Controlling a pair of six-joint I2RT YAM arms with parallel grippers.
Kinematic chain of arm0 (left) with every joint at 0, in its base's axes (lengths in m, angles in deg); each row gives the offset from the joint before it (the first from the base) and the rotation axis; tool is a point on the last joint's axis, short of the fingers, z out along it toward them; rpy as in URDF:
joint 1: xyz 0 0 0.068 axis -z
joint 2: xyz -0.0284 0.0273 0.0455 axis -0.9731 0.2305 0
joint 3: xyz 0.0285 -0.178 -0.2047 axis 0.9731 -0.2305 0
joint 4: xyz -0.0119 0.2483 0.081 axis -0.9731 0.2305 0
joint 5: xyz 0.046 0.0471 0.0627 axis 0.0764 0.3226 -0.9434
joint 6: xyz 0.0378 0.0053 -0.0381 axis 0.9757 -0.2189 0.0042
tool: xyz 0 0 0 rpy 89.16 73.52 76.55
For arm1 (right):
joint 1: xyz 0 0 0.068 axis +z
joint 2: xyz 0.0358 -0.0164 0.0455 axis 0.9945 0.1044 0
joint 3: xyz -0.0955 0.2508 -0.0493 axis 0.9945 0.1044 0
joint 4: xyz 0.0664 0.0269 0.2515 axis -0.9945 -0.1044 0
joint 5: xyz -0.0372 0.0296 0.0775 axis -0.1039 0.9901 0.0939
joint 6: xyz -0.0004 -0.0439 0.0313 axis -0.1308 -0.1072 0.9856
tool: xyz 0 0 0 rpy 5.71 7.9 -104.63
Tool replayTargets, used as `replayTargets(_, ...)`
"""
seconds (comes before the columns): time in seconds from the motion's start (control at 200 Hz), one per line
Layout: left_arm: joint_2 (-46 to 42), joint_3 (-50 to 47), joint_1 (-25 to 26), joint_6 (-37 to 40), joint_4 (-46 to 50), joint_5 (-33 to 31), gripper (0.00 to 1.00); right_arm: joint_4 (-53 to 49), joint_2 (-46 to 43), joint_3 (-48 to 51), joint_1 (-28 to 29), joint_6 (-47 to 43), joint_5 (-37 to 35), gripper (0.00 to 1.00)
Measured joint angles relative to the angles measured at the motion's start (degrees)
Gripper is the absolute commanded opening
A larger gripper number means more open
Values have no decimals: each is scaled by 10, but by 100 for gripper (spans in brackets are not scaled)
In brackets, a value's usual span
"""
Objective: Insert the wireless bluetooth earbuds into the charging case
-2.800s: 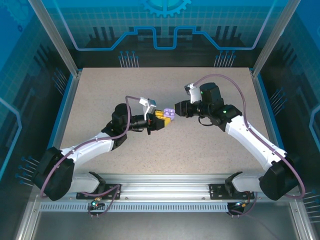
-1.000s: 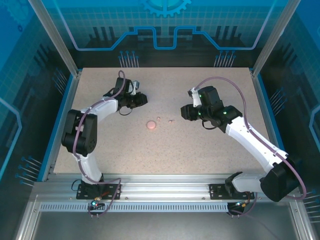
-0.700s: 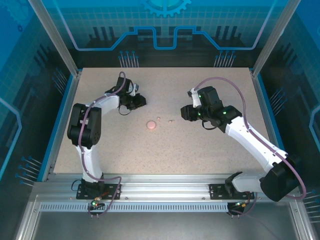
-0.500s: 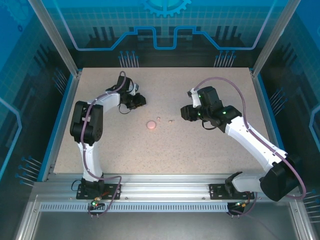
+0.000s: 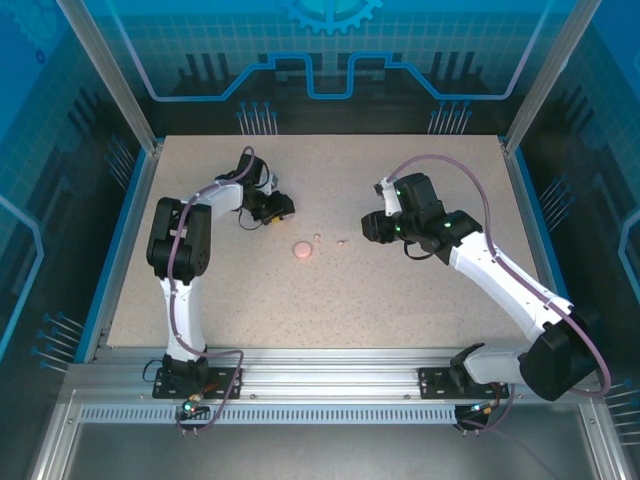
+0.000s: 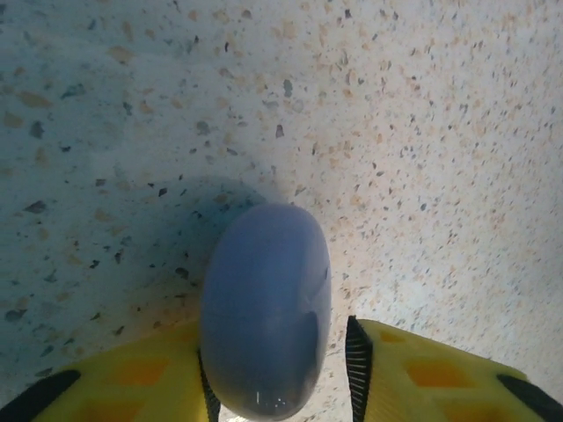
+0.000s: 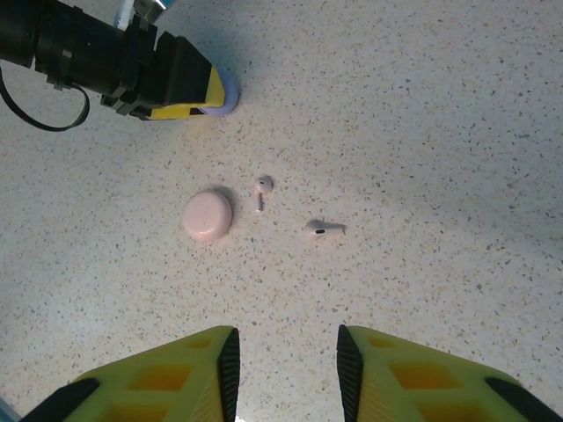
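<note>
A closed purple charging case [image 6: 266, 308] lies on the table between the fingers of my left gripper [image 6: 280, 369]. Its left pad touches the case, and a gap shows at the right pad [image 6: 355, 365], so the gripper is open. That left gripper [image 5: 283, 208] sits a little left of centre. A closed pink case [image 7: 208, 216] lies mid-table with two pale pink earbuds [image 7: 262, 186] [image 7: 322, 229] just to its right. My right gripper [image 7: 284, 365] hovers open and holds nothing, short of the buds. From above, the right gripper [image 5: 366, 226] faces the pink case [image 5: 301, 250].
The speckled table [image 5: 330, 300] is bounded by blue side rails and an aluminium frame. The left arm's elbow [image 5: 178, 235] folds up tall near the left edge. The purple case's edge [image 7: 227, 95] peeks from under the left gripper's yellow fingers [image 7: 185, 98].
The left gripper took the purple case from mid-table to a little left of centre, and its jaws have just parted from it. The left elbow folded up and inward. The right arm held still.
</note>
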Motion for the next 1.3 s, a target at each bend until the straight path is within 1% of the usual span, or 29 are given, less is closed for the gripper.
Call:
replayTargets(0.07,0,0,0,3,6,-9,60,0,0,0,0,-2,0,37)
replayTargets(0.145,-1,1,0,6,8,-15,64,0,1,0,0,-2,0,38)
replayTargets(0.205,-4,2,1,14,12,-23,67,0,3,0,0,-2,0,38)
replayTargets(0.28,-10,2,0,21,22,-42,67,0,10,0,0,-3,3,38)
replayTargets(0.395,-27,2,-2,37,41,-62,65,0,25,0,0,-4,10,38)
replayTargets(0.49,-52,-3,-3,50,45,-59,59,1,43,-1,0,-5,22,38)
replayTargets(0.53,-64,-5,-3,59,47,-50,55,1,53,-1,0,-5,28,38)
replayTargets(0.65,-84,-5,0,81,48,-11,49,8,81,-1,0,-5,47,38)
replayTargets(0.845,-85,-10,21,108,56,38,39,25,119,-1,3,1,68,38)
replayTargets(1.136,-56,-15,54,113,57,66,34,66,151,10,10,26,98,38)
replayTargets(1.301,-38,-20,58,123,57,66,35,77,174,15,20,34,107,38)
